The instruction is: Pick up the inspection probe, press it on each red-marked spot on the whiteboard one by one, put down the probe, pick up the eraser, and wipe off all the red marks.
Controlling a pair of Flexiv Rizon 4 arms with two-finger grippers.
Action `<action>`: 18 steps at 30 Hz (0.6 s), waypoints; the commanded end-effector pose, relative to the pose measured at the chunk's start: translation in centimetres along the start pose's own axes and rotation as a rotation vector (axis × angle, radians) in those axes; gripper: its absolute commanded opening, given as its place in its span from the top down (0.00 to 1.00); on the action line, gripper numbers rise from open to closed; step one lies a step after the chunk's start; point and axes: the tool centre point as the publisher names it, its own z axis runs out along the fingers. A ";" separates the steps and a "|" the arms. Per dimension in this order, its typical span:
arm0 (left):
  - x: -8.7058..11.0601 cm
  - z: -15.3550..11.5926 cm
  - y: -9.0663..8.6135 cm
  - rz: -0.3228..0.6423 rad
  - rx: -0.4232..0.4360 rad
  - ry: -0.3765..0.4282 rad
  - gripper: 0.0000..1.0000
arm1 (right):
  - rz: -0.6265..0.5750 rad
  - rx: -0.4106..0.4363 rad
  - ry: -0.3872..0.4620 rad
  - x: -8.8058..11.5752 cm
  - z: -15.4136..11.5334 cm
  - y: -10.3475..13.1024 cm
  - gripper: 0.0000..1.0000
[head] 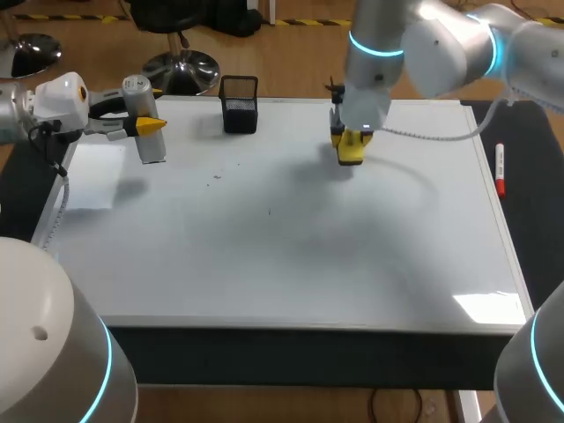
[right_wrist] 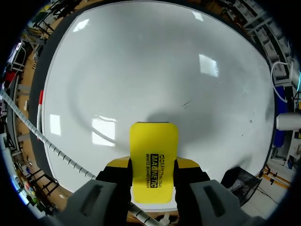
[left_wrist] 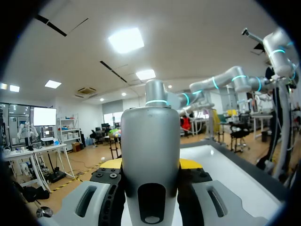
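One whiteboard (head: 291, 247), a few dark specks on it. One yellow eraser (right_wrist: 154, 160), pinched from both sides in right gripper (right_wrist: 153, 165), near the whiteboard's far edge, right of middle. One grey probe (head: 144, 106), clamped between left gripper's (head: 150, 126) two fingers, over the whiteboard's far left corner. One black mesh cup (head: 239, 104) at the whiteboard's far edge. One red-capped marker (head: 500, 167) just off the whiteboard's right edge.

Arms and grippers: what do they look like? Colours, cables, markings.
Left arm and right arm: silver-white rounded links, glowing cyan rings at joints. Left gripper and right gripper: grey bodies, black finger mounts, yellow tips. White spiral-wrapped cables at both wrists: left cable, right cable.
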 end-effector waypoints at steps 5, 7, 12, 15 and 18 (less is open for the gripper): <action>0.1 0.0 -0.1 0.002 0.000 -0.002 1.00 | -0.023 -0.102 0.023 -1.6 1.3 -5.2 1.00; 0.1 0.0 -0.1 0.002 0.000 -0.002 1.00 | -0.028 -0.110 0.015 -2.1 1.4 -5.9 1.00; 0.1 0.0 -0.1 0.002 0.000 -0.002 1.00 | -0.038 -0.117 0.014 -3.3 1.7 -7.5 1.00; 0.1 0.0 -0.1 0.002 0.000 -0.002 1.00 | -0.048 -0.116 0.018 -4.2 1.9 -8.1 1.00; 0.1 0.0 -0.1 0.002 0.000 -0.002 1.00 | -0.050 -0.116 0.014 -4.7 2.2 -8.9 1.00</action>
